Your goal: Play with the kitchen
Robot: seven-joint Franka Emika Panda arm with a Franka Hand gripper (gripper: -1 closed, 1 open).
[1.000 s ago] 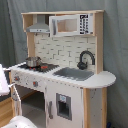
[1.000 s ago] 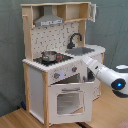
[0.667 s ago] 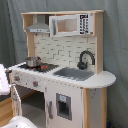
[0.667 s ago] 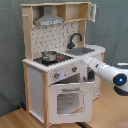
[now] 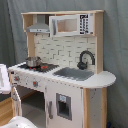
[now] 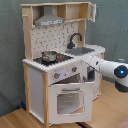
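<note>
I see my arm (image 6: 102, 66) reaching from the right edge toward centre frame, where the kitchen (image 6: 60, 60) has its knobs (image 6: 74, 69); gripper hidden, so I cannot tell its state.

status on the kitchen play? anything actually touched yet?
Done: nothing visibly. The pot sits on the stovetop, the sink looks empty and the oven door is open. In hand: in the second exterior view the arm reaches toward the kitchen's knob panel; its hand is hidden there. Left: all actual play, such as knobs, door or pot.
</note>
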